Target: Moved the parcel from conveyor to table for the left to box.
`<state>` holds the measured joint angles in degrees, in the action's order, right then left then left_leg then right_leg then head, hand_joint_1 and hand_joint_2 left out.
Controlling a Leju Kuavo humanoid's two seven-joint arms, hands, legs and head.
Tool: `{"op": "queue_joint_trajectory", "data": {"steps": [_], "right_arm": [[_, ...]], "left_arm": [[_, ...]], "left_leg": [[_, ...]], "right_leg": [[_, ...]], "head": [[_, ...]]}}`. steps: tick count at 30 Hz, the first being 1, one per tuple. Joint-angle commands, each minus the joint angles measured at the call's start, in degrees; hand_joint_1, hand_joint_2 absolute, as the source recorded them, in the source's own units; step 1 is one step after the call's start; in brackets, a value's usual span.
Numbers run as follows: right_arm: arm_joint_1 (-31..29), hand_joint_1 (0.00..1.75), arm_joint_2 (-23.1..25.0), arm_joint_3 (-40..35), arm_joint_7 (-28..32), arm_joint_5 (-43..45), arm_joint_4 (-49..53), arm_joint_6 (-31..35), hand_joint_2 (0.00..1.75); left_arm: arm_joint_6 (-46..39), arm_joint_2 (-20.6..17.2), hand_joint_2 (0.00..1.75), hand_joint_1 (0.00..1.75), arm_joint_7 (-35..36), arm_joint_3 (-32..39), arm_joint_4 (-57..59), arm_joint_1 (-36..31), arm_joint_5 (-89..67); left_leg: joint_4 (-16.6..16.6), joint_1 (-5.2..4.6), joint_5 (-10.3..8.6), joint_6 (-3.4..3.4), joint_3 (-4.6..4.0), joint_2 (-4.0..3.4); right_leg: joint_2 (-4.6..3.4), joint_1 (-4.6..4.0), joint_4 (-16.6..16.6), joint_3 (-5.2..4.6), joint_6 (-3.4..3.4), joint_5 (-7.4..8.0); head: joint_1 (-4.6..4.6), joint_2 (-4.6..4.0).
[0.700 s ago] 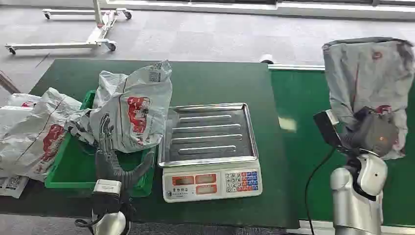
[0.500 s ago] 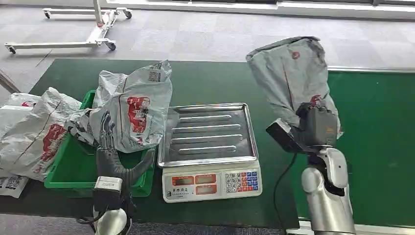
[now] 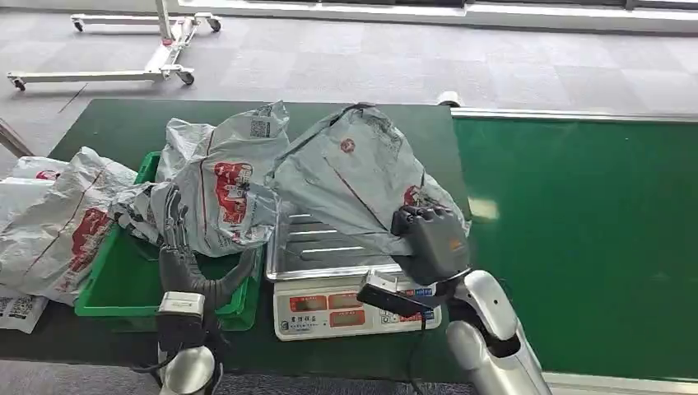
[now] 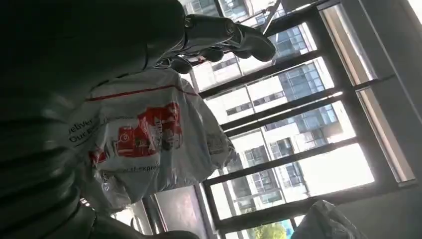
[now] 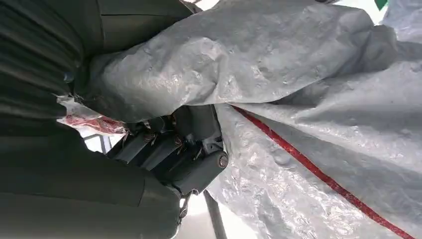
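My right hand (image 3: 432, 239) grips a grey plastic parcel (image 3: 354, 177) with a red stripe and holds it over the steel tray of the scale (image 3: 296, 259). In the right wrist view the grey parcel (image 5: 298, 99) is bunched in the fingers (image 5: 184, 149). My left hand (image 3: 185, 251) stands upright with fingers spread at the near edge of the green box (image 3: 123, 284), holding nothing. A white parcel with red print (image 3: 226, 185) leans in that box just behind the left hand, and it shows again in the left wrist view as the white parcel (image 4: 144, 144) beyond the fingers (image 4: 224, 35).
More white parcels (image 3: 49, 222) lie heaped at the table's left end. The scale's keypad (image 3: 403, 304) faces me at the near edge. The green conveyor (image 3: 576, 239) runs along the right. A wheeled metal frame (image 3: 123, 49) stands on the floor behind.
My right arm has swung left from over the conveyor, carrying the grey parcel to above the scale tray. The left hand has stayed in place.
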<state>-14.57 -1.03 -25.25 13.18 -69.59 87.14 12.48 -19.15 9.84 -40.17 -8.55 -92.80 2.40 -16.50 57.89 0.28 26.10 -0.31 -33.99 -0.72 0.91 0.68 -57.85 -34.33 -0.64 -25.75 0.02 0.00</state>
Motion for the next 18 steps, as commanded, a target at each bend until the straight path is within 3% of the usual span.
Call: {"op": "queue_joint_trajectory", "data": {"steps": [1,8,12,18], "right_arm": [[-3.85,1.75,-4.54,-5.56,-0.72,0.75,-2.89,0.83,1.75],[-6.85,1.75,-3.96,-3.35,-3.97,1.03,-7.77,2.43,1.75],[-12.04,1.75,-2.99,0.27,-0.33,6.06,-15.37,0.01,1.75],[-18.03,1.75,-1.21,-1.7,1.86,5.04,-22.93,-3.1,1.75]], "left_arm": [[-0.51,-1.17,1.75,0.0,0.17,-0.91,2.5,-1.09,0.15],[-0.34,-1.07,1.75,0.0,0.17,-1.35,1.45,0.29,0.23],[0.18,-1.2,1.75,0.0,0.17,-3.05,3.06,-0.98,0.2],[0.68,-1.55,1.75,0.0,0.17,-4.09,4.72,-2.36,0.65]], "left_leg": [[-0.13,0.0,-0.03,0.0,0.15,0.02],[-0.06,0.01,0.02,0.0,0.13,-0.06],[-0.04,-0.01,-0.02,0.0,0.09,-0.04],[-0.12,0.0,-0.1,0.02,0.14,-0.03]], "right_leg": [[-0.09,0.01,0.12,0.13,0.04,0.05],[-0.14,-0.02,0.07,0.11,0.04,0.04],[-0.13,0.01,0.05,0.07,0.04,0.07],[-0.16,0.0,0.13,0.1,0.04,0.16]], "head": [[0.0,0.0],[0.0,0.0],[0.0,0.0],[0.0,0.0]]}}
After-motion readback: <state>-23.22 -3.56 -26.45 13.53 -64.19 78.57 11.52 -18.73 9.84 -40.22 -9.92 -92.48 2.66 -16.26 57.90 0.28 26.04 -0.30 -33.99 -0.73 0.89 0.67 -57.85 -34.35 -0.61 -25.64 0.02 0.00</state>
